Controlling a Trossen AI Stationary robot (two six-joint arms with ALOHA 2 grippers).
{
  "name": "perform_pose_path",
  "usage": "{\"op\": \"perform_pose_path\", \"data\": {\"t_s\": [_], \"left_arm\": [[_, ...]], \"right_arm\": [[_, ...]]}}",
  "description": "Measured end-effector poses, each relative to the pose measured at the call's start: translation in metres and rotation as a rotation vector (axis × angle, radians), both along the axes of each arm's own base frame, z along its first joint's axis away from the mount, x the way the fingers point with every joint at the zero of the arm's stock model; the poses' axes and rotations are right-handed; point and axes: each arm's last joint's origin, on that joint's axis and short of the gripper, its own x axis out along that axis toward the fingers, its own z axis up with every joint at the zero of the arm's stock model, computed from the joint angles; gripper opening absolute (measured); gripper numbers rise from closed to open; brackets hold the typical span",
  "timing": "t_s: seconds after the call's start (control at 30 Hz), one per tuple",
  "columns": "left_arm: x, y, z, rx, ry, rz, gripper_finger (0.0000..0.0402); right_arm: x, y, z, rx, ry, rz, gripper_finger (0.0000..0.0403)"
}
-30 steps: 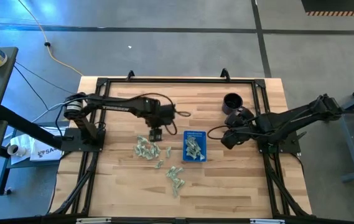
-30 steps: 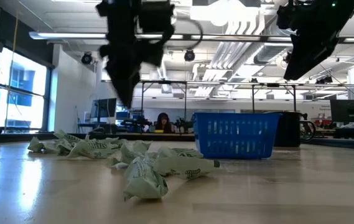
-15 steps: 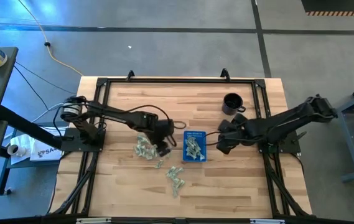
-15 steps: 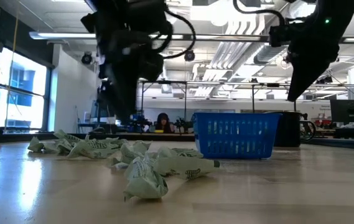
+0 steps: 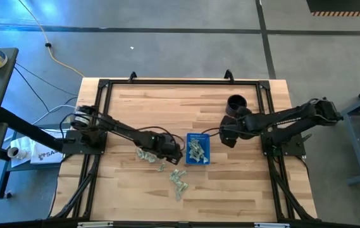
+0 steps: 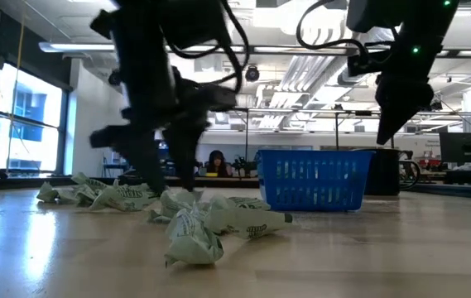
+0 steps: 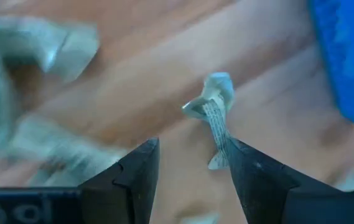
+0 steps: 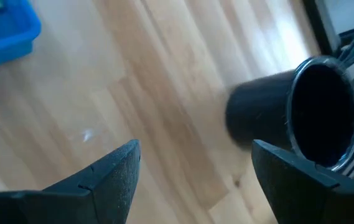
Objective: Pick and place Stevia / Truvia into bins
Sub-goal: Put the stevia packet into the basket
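Note:
Pale green Stevia / Truvia packets lie crumpled in loose heaps (image 5: 145, 154) (image 5: 178, 180) on the wooden table, and several more lie inside the blue bin (image 5: 197, 149). My left gripper (image 5: 170, 151) points down, low over the heap just left of the bin, and is open. One packet (image 7: 217, 112) lies just past its tips. My right gripper (image 5: 227, 136) hangs open above the table between the bin and a black mug (image 5: 235, 104), with nothing between its fingers. My left gripper comes from above with its fingers apart. One finger (image 7: 251, 177) stands right beside the near end (image 7: 217, 163) of the crumpled packet, which lies on the table. Whether it touches that end I cannot tell.
The black mug (image 8: 313, 115) stands at the far right, close to my right gripper. A dark frame (image 5: 104, 85) borders the table. Bare wood shows along the far side and the near right. Beyond the table a person sits far off in the room (image 6: 217, 163).
My left gripper has gone toward the table's near edge and toward the bin, dropped down to the packets and rolled about its own axis. My right gripper has sunk a little beside the bin and turned slightly. No packet has visibly moved.

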Motion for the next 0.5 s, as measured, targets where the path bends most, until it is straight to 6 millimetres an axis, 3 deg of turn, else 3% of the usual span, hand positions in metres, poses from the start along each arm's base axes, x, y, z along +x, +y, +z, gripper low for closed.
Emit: {"op": "perform_pose_path", "data": {"t_s": [0.27,0.5], "left_arm": [[0.020,-0.003,-0.019,0.063,0.024,-0.043,0.0199],[0.021,0.000,-0.014,0.161,0.099,-0.146,0.0076]], "right_arm": [[0.001,-0.009,0.000,0.026,0.005,-0.005,0.0296],[0.001,-0.009,0.000,0.043,-0.004,-0.012,0.0296]]}}
